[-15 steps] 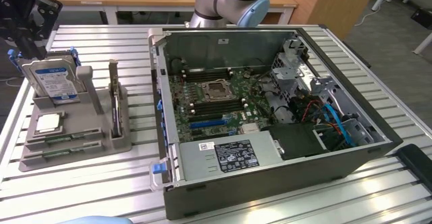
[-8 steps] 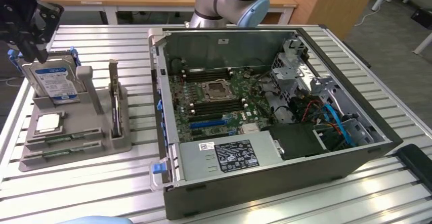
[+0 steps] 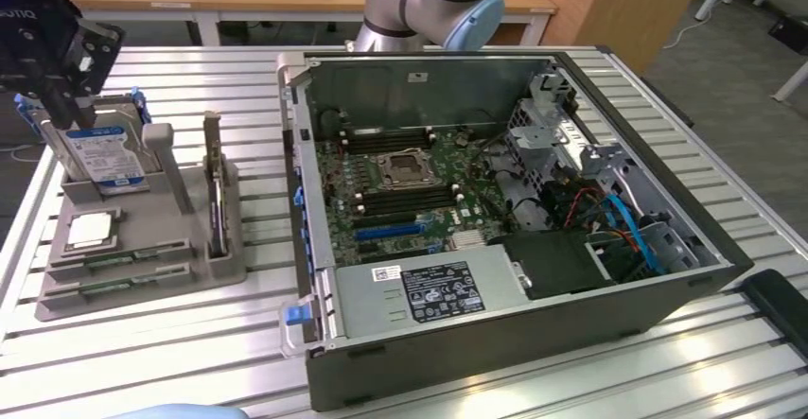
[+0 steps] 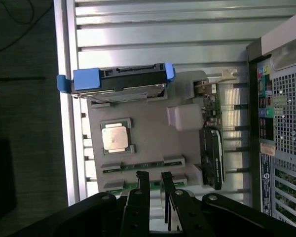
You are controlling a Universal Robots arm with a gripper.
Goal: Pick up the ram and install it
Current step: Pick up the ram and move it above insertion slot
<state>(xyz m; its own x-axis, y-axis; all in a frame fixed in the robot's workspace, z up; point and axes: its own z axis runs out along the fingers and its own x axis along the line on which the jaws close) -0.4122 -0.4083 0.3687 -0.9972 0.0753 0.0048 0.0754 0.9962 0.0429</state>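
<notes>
two ram sticks [image 3: 121, 257] stand on edge in slots of the grey holder [image 3: 165, 206], near the worktop's edge at the exterior view's left. gripper [image 4: 154, 174] hangs above them, part open, empty. best centred on one stick, jaws squarely across its thin faces.

gripper [image 4: 155, 183] parted over grey tray [image 4: 148, 143], ram [image 4: 112, 168], cpu [image 4: 115, 136], blue-railed hard drive [image 4: 119, 79]
</notes>
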